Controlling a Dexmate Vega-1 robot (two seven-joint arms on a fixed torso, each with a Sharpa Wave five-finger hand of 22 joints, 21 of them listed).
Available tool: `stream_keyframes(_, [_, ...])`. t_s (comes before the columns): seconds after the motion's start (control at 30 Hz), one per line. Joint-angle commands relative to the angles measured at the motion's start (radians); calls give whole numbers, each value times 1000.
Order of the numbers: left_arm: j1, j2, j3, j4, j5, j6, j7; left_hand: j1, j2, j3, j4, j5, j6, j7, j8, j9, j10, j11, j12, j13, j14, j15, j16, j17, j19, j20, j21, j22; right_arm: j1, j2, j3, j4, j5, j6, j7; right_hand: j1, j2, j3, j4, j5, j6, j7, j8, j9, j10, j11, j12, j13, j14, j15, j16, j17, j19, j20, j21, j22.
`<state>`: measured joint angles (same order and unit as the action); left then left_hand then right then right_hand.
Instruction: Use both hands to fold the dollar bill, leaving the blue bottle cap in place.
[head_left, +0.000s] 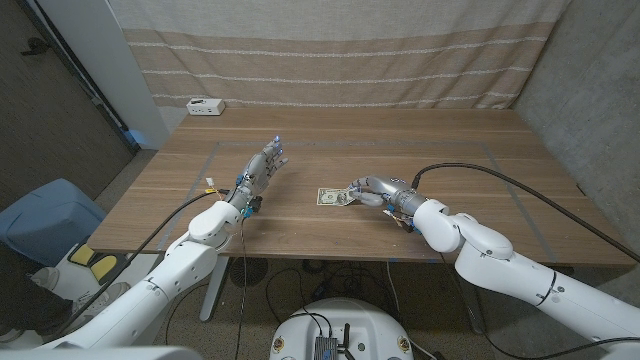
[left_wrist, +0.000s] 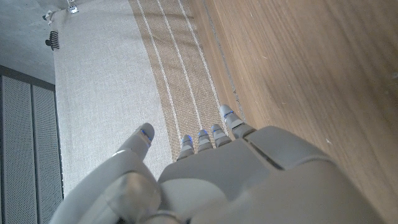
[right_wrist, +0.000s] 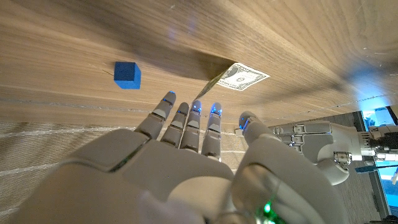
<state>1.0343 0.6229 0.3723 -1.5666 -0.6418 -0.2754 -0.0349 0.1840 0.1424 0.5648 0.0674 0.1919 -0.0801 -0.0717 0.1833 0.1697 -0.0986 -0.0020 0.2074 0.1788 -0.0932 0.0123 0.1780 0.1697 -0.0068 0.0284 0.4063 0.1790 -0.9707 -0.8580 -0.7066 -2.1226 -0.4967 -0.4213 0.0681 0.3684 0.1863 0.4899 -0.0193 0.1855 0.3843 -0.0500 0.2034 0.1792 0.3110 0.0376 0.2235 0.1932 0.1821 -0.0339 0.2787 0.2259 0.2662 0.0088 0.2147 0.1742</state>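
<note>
Head cam overhead; wrist cams close.

The dollar bill (head_left: 336, 197) lies near the middle of the wooden table, green-printed face up, one end lifted and curling off the wood in the right wrist view (right_wrist: 239, 76), while a small blue cube-like piece (right_wrist: 127, 74) sits well apart from it.

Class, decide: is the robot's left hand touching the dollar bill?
Apart. In the head view the left hand is raised well to the left of the dollar bill, with bare table between them.
</note>
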Motion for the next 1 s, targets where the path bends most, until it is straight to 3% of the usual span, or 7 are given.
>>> stream_keyframes(0.03, [-15, -4, 9, 9, 1, 14, -2, -5, -8, -3, -2, 3, 2, -1, -2, 4, 4, -2, -4, 6, 0, 1, 4, 3, 7, 7, -4, 3, 14, 7, -12, 25, 17, -9, 20, 12, 0, 1, 8, 1, 14, 2, -3, 4, 9, 0, -2, 2, 5, -12, 3, 2, 5, -5, -4, 5])
stream_keyframes(0.63, [-12, 8, 11, 7, -3, 31, -10, -5, -8, -4, -2, 3, 2, -3, -2, 4, 6, -4, -4, 6, 1, 4, 4, 3, 8, 7, -8, 3, 56, 15, -45, 49, 28, -64, 73, 13, 0, -1, 20, -1, 77, 23, 5, 5, 37, 10, -1, 3, 20, -8, 7, 5, 10, -3, -3, 5])
stream_keyframes(0.8, [-21, 44, 23, -8, 4, 72, -38, 17, -21, 0, -35, -5, 79, 40, 16, 5, 61, 15, 11, 6, 75, 26, 17, 1, 41, 20, -13, 2, 60, 15, -50, 51, 33, -70, 74, 14, 1, 0, 22, 0, 82, 22, 3, 5, 38, 10, -2, 3, 21, -9, 7, 5, 11, -5, -4, 5])
stream_keyframes(1.0, [-40, 84, 43, -31, 15, 133, -72, 50, -27, 10, -78, -13, 136, 65, 16, 6, 135, 52, 25, 6, 164, 35, 28, 0, 102, 42, -7, 2, 62, 13, -55, 50, 36, -76, 72, 16, 2, 1, 23, 0, 85, 25, 2, 5, 41, 10, -3, 3, 23, -8, 7, 6, 13, -4, -3, 5])
